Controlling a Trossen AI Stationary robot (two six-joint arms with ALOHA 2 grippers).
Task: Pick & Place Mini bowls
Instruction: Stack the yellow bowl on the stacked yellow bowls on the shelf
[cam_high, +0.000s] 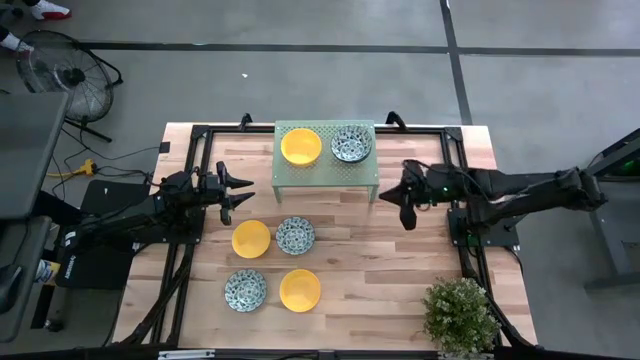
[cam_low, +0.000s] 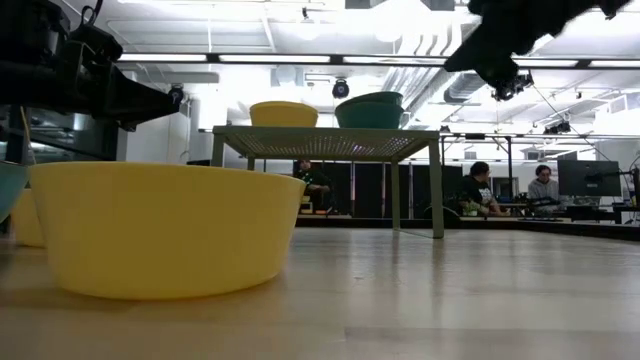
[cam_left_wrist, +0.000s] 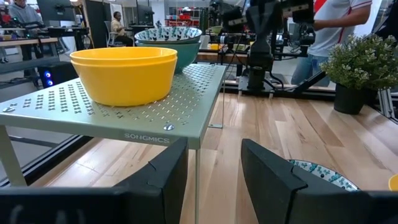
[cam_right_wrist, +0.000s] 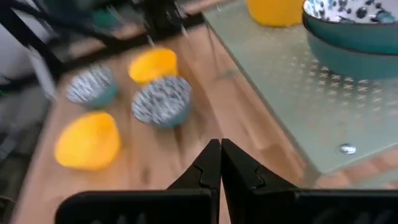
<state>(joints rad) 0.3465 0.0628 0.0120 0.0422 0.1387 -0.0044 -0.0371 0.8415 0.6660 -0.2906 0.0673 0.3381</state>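
A pale green perforated rack (cam_high: 325, 172) stands at the table's far middle. On it sit a yellow bowl (cam_high: 301, 146) and a patterned teal bowl (cam_high: 351, 143); in the right wrist view the teal one (cam_right_wrist: 351, 34) looks like two stacked. Four more bowls rest on the wood nearer me: yellow (cam_high: 251, 239), patterned (cam_high: 295, 235), patterned (cam_high: 245, 290), yellow (cam_high: 300, 290). My left gripper (cam_high: 242, 192) hovers open, left of the rack, facing it (cam_left_wrist: 214, 168). My right gripper (cam_high: 405, 212) hangs shut, right of the rack's near corner (cam_right_wrist: 219, 163). Both are empty.
A potted plant (cam_high: 460, 315) stands on the table's near right corner. Black frame rails run along the table's left, right and far sides. Bare wood lies between the rack and the four bowls, and to the bowls' right. People sit and stand in the room beyond.
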